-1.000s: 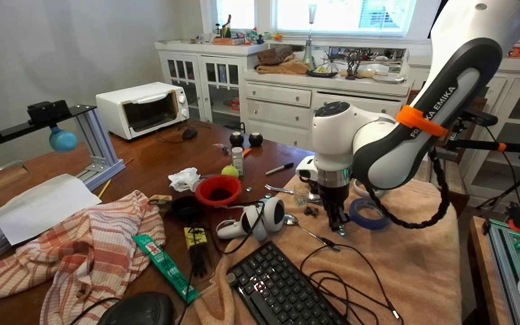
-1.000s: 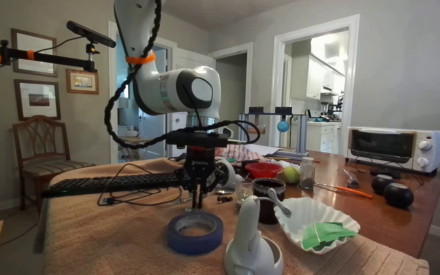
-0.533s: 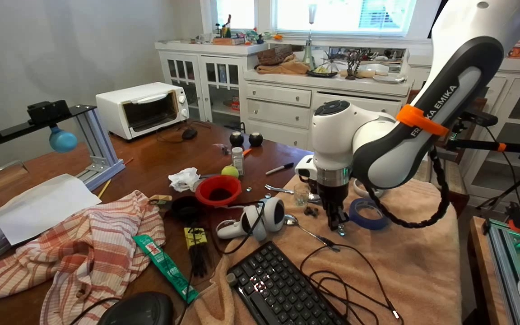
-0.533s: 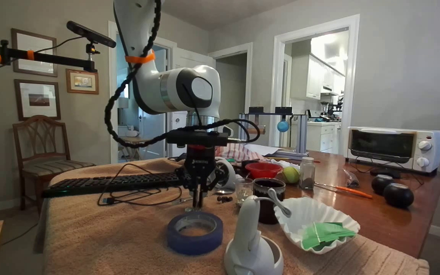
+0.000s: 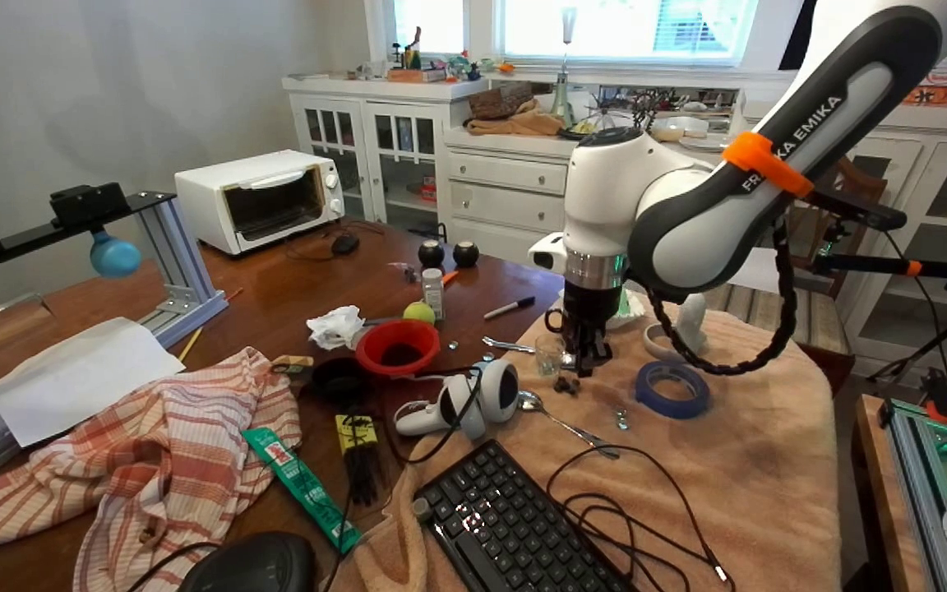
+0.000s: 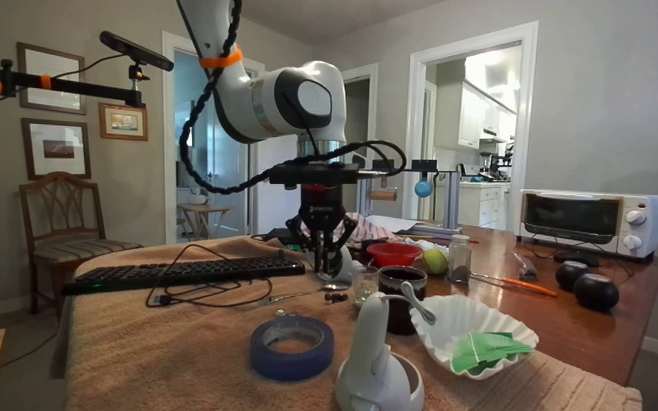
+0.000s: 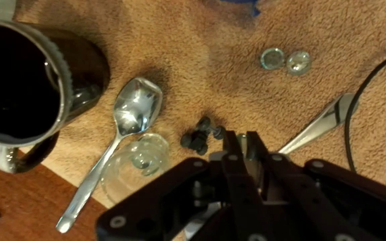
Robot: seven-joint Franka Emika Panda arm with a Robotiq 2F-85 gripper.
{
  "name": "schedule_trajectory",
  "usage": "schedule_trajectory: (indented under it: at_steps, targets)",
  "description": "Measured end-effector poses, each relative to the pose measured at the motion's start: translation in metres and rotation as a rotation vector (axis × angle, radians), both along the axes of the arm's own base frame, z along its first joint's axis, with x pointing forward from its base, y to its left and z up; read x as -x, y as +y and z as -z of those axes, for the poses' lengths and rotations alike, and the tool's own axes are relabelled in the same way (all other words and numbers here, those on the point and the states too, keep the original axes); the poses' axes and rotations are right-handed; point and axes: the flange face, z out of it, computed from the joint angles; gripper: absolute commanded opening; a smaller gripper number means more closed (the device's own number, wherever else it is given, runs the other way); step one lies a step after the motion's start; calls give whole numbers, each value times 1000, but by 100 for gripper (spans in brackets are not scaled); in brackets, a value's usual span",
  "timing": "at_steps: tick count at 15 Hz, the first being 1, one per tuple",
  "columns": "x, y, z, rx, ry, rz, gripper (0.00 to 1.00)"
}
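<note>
My gripper [image 7: 240, 134] is shut on a small clear glass bead [image 7: 243, 142], pinched on edge between the fingertips. In both exterior views the gripper hangs above the tan towel. Two more glass beads [image 7: 285, 61] lie on the towel, beyond the fingertips to the upper right in the wrist view. Left of the fingers stands a small clear glass [image 7: 117, 182] with glass beads in it. Between glass and fingers sits a small black knobbed piece [image 7: 198, 138]. A spoon [image 7: 136, 107] lies past the glass. Another spoon's handle [image 7: 320, 122] runs partly behind the gripper.
A dark mug [image 7: 85, 72] stands near the glass. A blue tape roll [image 6: 292, 365], a white controller [image 6: 374, 377] and a fluted white bowl [image 6: 460, 319] with green packets share the towel end. A black keyboard [image 5: 515, 518] with loose cables lies opposite.
Over the last half second the gripper has risen off the towel beside the tape roll and moved toward the small glass. Two beads lie where it was.
</note>
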Motion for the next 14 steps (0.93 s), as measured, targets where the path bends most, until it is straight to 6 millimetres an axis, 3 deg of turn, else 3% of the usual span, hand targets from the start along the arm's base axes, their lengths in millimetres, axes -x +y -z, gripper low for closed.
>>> schedule_trajectory:
  at_steps: [8, 14]
  targets:
    - [-34, -28, -43, -25, -105, 129, 3]
    - [-47, -35, -38, -26, -114, 193, 3]
